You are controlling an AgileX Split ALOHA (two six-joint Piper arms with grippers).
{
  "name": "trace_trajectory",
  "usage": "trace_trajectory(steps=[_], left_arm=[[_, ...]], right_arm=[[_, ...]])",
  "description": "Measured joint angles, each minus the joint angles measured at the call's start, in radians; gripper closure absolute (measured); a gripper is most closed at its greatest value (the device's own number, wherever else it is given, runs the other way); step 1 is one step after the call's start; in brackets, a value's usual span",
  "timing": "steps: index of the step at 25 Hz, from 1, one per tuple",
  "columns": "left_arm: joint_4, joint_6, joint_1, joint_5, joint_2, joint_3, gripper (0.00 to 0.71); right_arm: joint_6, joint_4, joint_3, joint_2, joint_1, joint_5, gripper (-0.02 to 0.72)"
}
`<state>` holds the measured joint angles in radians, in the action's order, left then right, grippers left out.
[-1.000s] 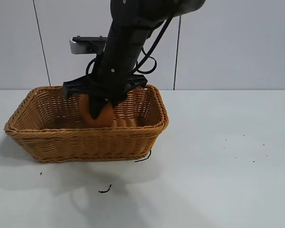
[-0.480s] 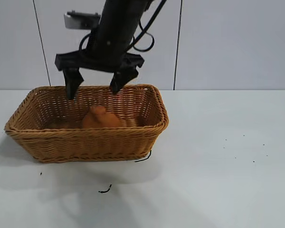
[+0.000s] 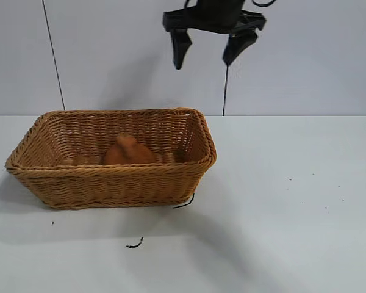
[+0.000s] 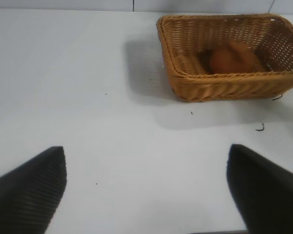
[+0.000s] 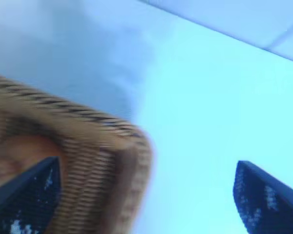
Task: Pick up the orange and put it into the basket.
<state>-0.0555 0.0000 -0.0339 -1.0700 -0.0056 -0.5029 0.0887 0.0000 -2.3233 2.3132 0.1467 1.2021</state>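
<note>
The orange [image 3: 128,152] lies inside the wicker basket [image 3: 110,170] on the left half of the white table, free of any gripper. My right gripper [image 3: 207,58] hangs open and empty high above the basket's right end, well clear of the rim. In the right wrist view its fingers are spread wide [image 5: 147,162] over the basket's corner [image 5: 112,146], with the orange [image 5: 19,151] showing inside. My left gripper [image 4: 145,148] is open and empty, far from the basket [image 4: 224,75]; the orange [image 4: 229,59] shows inside it there. The left arm is out of the exterior view.
Small black scraps lie on the table in front of the basket [image 3: 134,244] and at its front right corner [image 3: 184,202]. Tiny dark specks dot the table at right [image 3: 311,189]. A grey panelled wall stands behind.
The right gripper let go of the orange in the basket, opened, then rose high and shifted right. The orange stays in the basket.
</note>
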Motion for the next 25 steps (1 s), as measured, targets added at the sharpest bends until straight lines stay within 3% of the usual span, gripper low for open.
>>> trace_trajectory(steps=[6, 12, 18, 25], left_arm=[[0.001, 0.000, 0.000, 0.000, 0.000, 0.000, 0.071], [0.001, 0.000, 0.000, 0.000, 0.000, 0.000, 0.071], [0.001, 0.000, 0.000, 0.001, 0.000, 0.000, 0.071], [0.001, 0.000, 0.000, 0.001, 0.000, 0.000, 0.071]], right_arm=[[0.000, 0.000, 0.000, 0.000, -0.114, 0.009, 0.018], [0.000, 0.021, 0.077, -0.028, -0.123, 0.008, 0.022], [-0.033, 0.046, 0.417, -0.214, -0.123, 0.006, 0.039], [-0.078, 0.056, 0.947, -0.573, -0.123, 0.008, 0.041]])
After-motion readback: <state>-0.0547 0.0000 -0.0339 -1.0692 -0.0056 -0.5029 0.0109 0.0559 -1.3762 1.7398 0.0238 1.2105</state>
